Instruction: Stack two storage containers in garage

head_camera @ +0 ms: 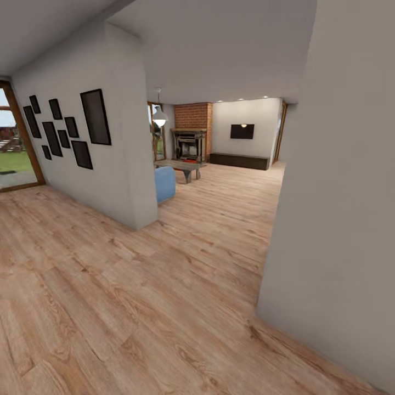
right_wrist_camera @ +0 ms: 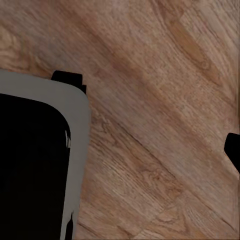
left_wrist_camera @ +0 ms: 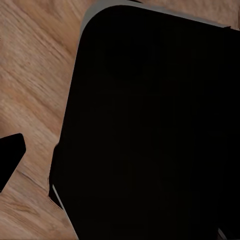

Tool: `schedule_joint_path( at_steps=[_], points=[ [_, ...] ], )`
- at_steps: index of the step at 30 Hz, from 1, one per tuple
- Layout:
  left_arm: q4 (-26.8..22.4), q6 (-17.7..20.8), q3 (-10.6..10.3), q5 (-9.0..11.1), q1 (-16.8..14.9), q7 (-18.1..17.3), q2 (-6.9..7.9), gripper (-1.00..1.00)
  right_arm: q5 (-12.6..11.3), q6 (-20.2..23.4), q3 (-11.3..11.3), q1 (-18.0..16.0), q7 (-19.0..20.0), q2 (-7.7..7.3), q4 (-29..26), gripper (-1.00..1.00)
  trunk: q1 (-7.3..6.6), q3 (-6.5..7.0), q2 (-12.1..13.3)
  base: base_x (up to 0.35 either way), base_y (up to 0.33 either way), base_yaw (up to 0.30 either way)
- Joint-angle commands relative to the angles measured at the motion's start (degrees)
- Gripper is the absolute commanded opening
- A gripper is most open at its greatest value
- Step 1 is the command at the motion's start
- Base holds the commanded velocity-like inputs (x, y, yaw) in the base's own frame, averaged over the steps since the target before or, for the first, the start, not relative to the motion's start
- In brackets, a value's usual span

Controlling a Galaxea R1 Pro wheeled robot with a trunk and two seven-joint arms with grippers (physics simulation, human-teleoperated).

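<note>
From my head I look down a wood floor (head_camera: 164, 296) toward the living room: fireplace (head_camera: 189, 144) far ahead, sofa (head_camera: 164, 184) past the left wall's corner. No containers in sight, so I judge I'm on the approach (fetching not yet begun). My left wrist sees floor beside my dark body (left_wrist_camera: 150, 130); my right wrist much the same. Whether my grippers are open, I cannot tell. Next: drive forward, search.

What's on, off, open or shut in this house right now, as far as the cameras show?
Pendant lamp: lit.
Ceiling spotlights: lit.
Wall screen: dark, off.
Fireplace: no flame visible.
Picture frames: hanging, all black.
Left and right pincer: cannot tell whether open or shut.
</note>
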Motion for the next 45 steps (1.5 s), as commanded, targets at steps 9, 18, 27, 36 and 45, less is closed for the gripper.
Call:
schedule_joint_path(
  at_steps=[9,18,27,36,45],
  points=[
    [-0.1,-0.1,0.1,0.2,0.0,0.1,-0.01,1.0,-0.6,-0.3,0.4,-0.1,0.2,0.02,0.2,1.0,0.03,-0.05,0.0,0.325,0.0,0.265],
    [-0.1,-0.1,0.1,0.2,0.0,0.1,-0.12,1.0,-0.7,-0.3,0.4,-0.1,0.2,0.02,0.2,1.0,0.03,-0.05,0.0,0.325,0.0,0.169],
    [-0.1,-0.3,-0.1,0.1,0.0,0.2,-0.18,1.0,-1.1,-0.3,0.3,-0.1,0.2,-0.04,0.2,1.0,0.03,-0.05,0.0,0.325,0.0,0.006],
    [-0.1,-0.2,-0.1,0.1,0.0,0.2,-0.23,1.0,-1.1,-0.3,0.3,-0.1,0.1,0.02,0.2,1.0,0.03,-0.05,0.0,0.325,0.0,0.0],
    [-0.1,-0.1,-0.1,0.1,0.0,0.3,-0.19,1.0,-0.9,-0.2,0.4,-0.1,0.2,0.02,0.2,1.0,0.03,-0.05,0.0,0.325,0.0,0.0]
  ],
)
